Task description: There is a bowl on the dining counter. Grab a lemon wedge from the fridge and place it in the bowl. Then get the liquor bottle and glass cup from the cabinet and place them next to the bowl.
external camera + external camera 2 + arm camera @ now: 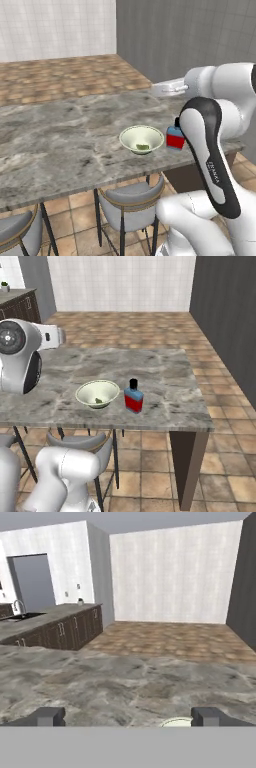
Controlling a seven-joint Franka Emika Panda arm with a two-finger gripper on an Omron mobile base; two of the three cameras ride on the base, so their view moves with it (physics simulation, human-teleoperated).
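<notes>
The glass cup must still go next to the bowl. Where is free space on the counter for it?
The dining counter is bare behind the bowl and the liquor bottle, and to the bottle's right up to the counter's end. It is tight between bowl and bottle and along the front edge.

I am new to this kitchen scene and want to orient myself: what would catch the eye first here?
The red and blue liquor bottle stands out first, upright on the dining counter just right of the pale bowl, which holds a small greenish lemon wedge. The open gripper hangs above the counter, holding nothing.
</notes>
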